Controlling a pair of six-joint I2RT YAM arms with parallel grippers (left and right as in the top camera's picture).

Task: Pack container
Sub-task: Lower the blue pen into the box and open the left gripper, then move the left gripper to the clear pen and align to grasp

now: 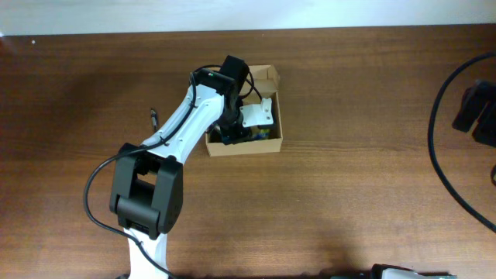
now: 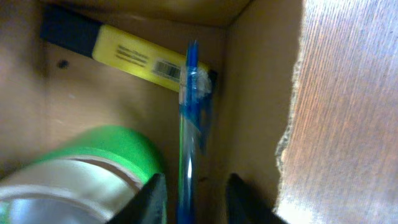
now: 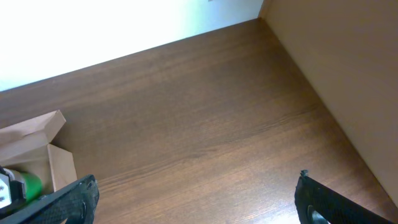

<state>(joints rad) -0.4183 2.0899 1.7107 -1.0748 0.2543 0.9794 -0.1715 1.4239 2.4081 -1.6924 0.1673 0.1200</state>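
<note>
Two arms work at a brown wooden desk (image 1: 349,201) in the overhead view, though only the white-and-black left arm (image 1: 182,132) shows in full. It reaches from the near edge to a small rectangular tan cardboard box (image 1: 267,146) near the desk's middle. The box's hinged flap lid (image 1: 265,75) stands open on the far side. The left hand (image 1: 232,136) dips into the box from above, and from here I cannot tell how its fingers stand. Black parts of the right arm (image 1: 480,112) and a looping black cable (image 1: 432,128) lie at the right edge, well apart from the box.

The left wrist camera looks down into the box. The left hand's two black fingers (image 2: 152,199) stand apart, with a slim blue plastic pen (image 2: 189,118) running between them. The pen lies close to the finger on the picture's left and a gap shows on its other side, so it is not pinched. A yellow marker with a dark blue end and a barcode label (image 2: 134,59) lies across the box floor, and the pen's far end crosses it in the picture. A roll of green tape (image 2: 118,149) lies just beside the pen. The box's wall (image 2: 255,93) rises on the right, with the desk beyond it.

From the right wrist, the right hand (image 3: 196,205) hangs over the desk. Its black fingers (image 3: 68,202) are spread wide, and only wood is seen between them. The box shows at the left edge, apart from that hand, with the green tape visible inside.
</note>
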